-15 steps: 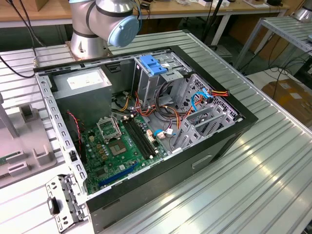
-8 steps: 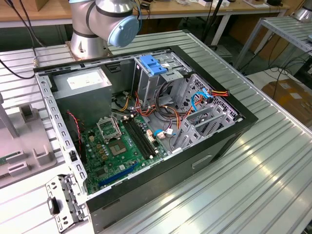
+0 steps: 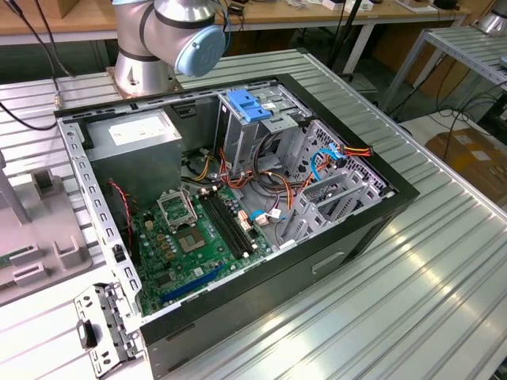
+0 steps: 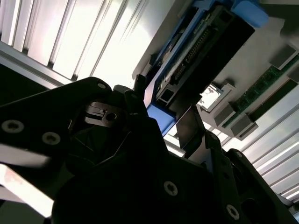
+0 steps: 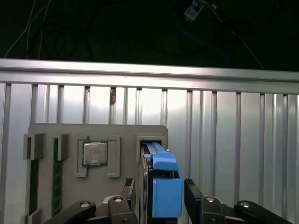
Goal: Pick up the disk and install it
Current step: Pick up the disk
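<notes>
Disk straddled by the pincer in its holder slot.
The pincer (image 5: pixel 160 185) is seen with jaws slightly apart, set closely either side of the disk (image 5: pixel 163 163), which is stood on edge in a slot of the grey holder (image 5: pixel 70 133), itself laid on the ribbed tabletop (image 5: pixel 233 140).

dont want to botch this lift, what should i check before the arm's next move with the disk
1. The disk stands on edge in the slot of the grey holder: ok.
2. The claw is lined up on the disk: ok.
3. The processor in the holder sits apart from the claw: ok.
4. The computer case is open, insides exposed: ok.
5. The drive cage is free of the loose cables: cannot tell.
</notes>
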Tool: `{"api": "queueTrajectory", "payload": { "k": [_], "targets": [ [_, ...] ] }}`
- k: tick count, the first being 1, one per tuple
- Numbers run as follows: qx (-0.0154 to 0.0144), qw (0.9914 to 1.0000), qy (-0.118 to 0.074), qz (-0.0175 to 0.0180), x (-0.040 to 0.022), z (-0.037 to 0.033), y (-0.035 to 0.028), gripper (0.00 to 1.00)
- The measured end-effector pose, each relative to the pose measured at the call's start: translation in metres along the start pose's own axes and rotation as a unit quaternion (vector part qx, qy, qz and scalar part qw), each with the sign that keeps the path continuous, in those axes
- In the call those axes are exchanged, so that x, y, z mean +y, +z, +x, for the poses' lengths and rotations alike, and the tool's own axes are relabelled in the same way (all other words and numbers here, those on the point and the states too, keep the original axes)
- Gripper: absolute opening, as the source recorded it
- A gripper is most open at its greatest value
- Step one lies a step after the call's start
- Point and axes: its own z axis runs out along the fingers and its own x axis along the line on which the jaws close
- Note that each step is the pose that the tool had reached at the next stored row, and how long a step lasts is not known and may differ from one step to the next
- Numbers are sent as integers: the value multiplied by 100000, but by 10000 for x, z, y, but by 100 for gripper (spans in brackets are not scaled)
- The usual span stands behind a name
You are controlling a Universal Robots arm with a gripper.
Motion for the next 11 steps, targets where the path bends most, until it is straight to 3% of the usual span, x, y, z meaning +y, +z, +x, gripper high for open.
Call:
{"api": "queueTrajectory", "payload": {
  "k": [11],
  "targets": [
    [14,99999,-335,-8,2,-12,142,54]
  ]
}}
